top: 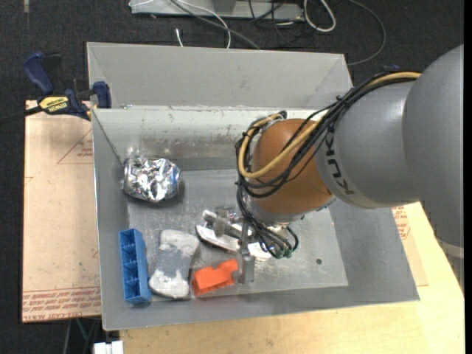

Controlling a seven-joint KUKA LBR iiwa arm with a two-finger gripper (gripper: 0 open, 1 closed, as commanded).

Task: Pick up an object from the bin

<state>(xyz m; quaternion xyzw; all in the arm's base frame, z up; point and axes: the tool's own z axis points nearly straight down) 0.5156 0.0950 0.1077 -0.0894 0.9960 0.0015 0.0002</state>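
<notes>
Tool (245,262): down at right end of orange block (215,279); apart or together, can't tell.
Orange block: flat on bin (332,264) floor, by tool tip.
White flat item (214,234): just behind orange block, partly under tool.
Grey-white lump (171,271): just left of orange block.
Blue tray (134,265): further left.
Foil ball (152,179): 1 pc, well behind-left.

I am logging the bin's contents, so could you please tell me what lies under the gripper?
Beneath the gripper lie a white flat piece and, at its tip, an orange block; anything under the orange wrist cover is hidden.
</notes>
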